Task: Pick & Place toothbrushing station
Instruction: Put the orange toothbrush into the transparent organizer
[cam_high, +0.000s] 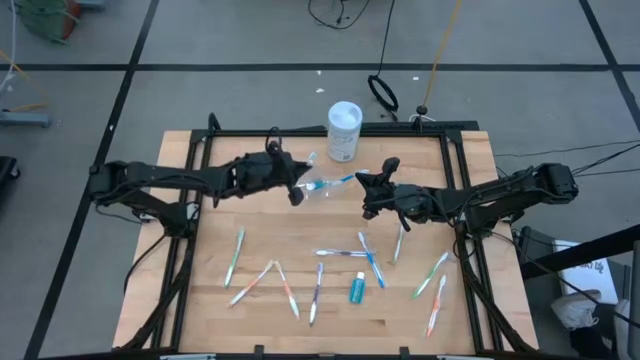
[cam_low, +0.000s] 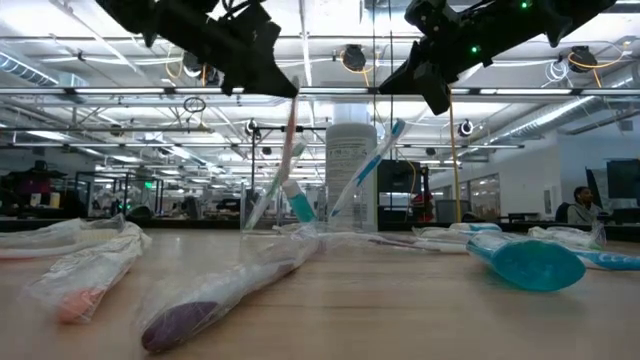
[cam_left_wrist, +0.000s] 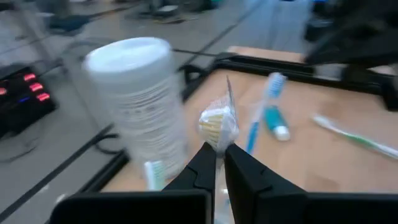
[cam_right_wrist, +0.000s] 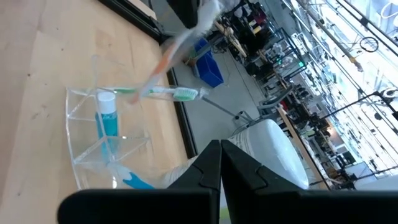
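Note:
A clear plastic cup (cam_high: 320, 189) stands at the table's far middle, just near of a white tub. It holds a teal toothpaste tube (cam_right_wrist: 107, 119), a green toothbrush (cam_right_wrist: 163, 93) and a blue toothbrush (cam_low: 368, 168) that leans on its rim. My left gripper (cam_high: 297, 191) is beside and above the cup on its left, shut on a wrapped orange toothbrush (cam_low: 285, 150). My right gripper (cam_high: 367, 196) hovers right of the cup, shut and empty, apart from the blue brush's head (cam_low: 398, 127). My left gripper pinches the wrapped orange toothbrush between its two fingers just below the bristle head (cam_left_wrist: 217, 126), which sticks out past the fingertips. The fingers slant down from the table's left. The handle (cam_right_wrist: 160, 61) hangs slanting down into the cup; whether its end rests there I cannot tell.
The white tub (cam_high: 343, 130) stands right behind the cup. Several wrapped toothbrushes (cam_high: 287, 288) and a teal toothpaste tube (cam_high: 357, 289) lie loose on the near half of the table. Black frame rails (cam_high: 455, 170) run along the table's sides. A person (cam_low: 580, 205) sits far behind.

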